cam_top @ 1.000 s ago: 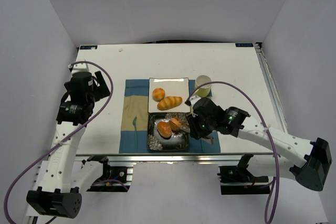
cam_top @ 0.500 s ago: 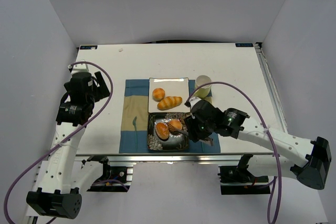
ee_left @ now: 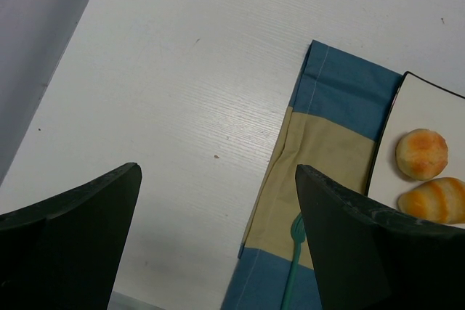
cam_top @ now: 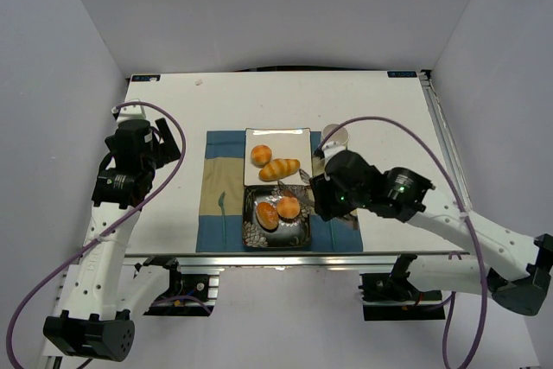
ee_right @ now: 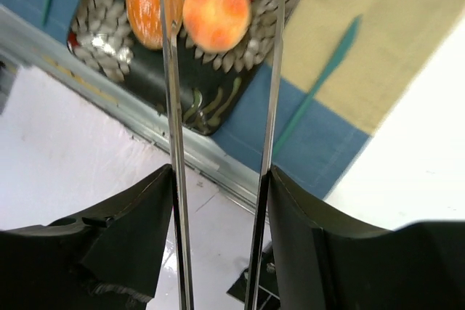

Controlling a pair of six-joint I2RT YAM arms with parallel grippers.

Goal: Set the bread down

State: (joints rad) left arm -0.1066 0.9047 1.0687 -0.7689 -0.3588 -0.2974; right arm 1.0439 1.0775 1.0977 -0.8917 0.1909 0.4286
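The right hand (cam_top: 318, 198) hangs over the right edge of a dark patterned plate (cam_top: 276, 236) at the near side of a blue and tan cloth (cam_top: 220, 181) on the white surface (cam_top: 173, 110). Its fingers (ee_right: 149, 208) press from outside on a pair of thin metal tongs (ee_right: 174, 107), and it holds nothing else. The two tong arms stand apart. In the right wrist view a round bread roll (ee_right: 216, 2) lies on the dark plate between the tong tips; whether the tips touch it cannot be told. An oblong roll (ee_right: 142, 1) lies just beside it on the same plate. From above, the round roll (cam_top: 289, 206) is to the right of the oblong one (cam_top: 268, 213). Beyond this plate sits a white square plate (cam_top: 276, 137) carrying a small round roll (cam_top: 261, 155) and a long striped roll (cam_top: 279, 168). A pale cup (cam_top: 335, 136) stands just right of the white plate. The left hand (ee_left: 218, 172) is wide open and empty, raised over the bare surface left of the cloth.
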